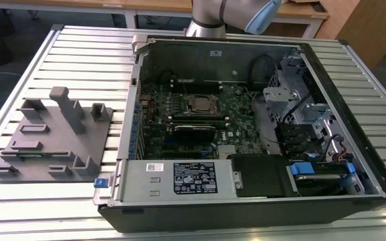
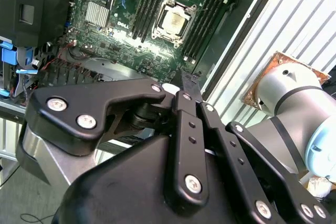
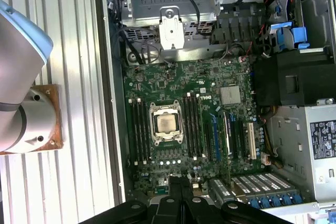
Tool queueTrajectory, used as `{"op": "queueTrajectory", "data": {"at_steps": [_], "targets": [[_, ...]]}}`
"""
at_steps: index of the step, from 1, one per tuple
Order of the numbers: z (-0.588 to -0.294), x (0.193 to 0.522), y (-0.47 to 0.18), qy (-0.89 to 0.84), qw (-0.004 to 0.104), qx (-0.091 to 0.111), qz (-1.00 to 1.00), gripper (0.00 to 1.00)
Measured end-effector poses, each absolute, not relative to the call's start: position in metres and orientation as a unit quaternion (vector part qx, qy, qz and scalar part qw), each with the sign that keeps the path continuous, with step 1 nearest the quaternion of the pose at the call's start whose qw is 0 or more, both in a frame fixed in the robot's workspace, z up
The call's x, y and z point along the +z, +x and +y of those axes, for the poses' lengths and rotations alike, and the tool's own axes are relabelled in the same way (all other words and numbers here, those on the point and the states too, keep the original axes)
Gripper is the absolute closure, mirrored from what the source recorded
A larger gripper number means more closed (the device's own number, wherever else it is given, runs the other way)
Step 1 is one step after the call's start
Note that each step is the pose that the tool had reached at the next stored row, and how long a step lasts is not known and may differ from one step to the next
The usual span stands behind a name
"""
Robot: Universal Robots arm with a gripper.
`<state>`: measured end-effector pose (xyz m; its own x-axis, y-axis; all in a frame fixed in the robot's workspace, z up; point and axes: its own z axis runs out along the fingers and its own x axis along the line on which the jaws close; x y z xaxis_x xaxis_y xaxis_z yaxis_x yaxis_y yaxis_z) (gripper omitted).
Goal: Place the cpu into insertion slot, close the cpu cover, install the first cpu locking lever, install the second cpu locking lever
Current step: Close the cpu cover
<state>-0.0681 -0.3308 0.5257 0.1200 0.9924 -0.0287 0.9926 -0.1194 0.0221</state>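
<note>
My hand (image 2: 188, 82) hovers with fingers together, empty. The cpu (image 3: 167, 124) lies in the insertion slot (image 3: 155, 136). It looks light, stiff and fragile, so I'd grip its edges only.

A table (image 1: 79, 50) of ribbed silver metal slats lies below the tool (image 3: 178, 182) and reaches out past it on each side. Well beyond the tool, past the table's edge, light wooden desks (image 1: 159, 5) and a wooden cabinet (image 1: 367, 25) stand on a dark grey floor (image 1: 18, 25).
</note>
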Motion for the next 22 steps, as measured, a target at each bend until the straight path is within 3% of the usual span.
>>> {"op": "queueTrajectory", "data": {"at_steps": [9, 22], "targets": [[-0.3308, 0.5251, -0.0681, 0.748, 0.011, 0.003, 0.663, 0.90], [-0.3308, 0.5216, -0.0681, 0.748, 0.011, 0.003, 0.663, 0.90]]}}
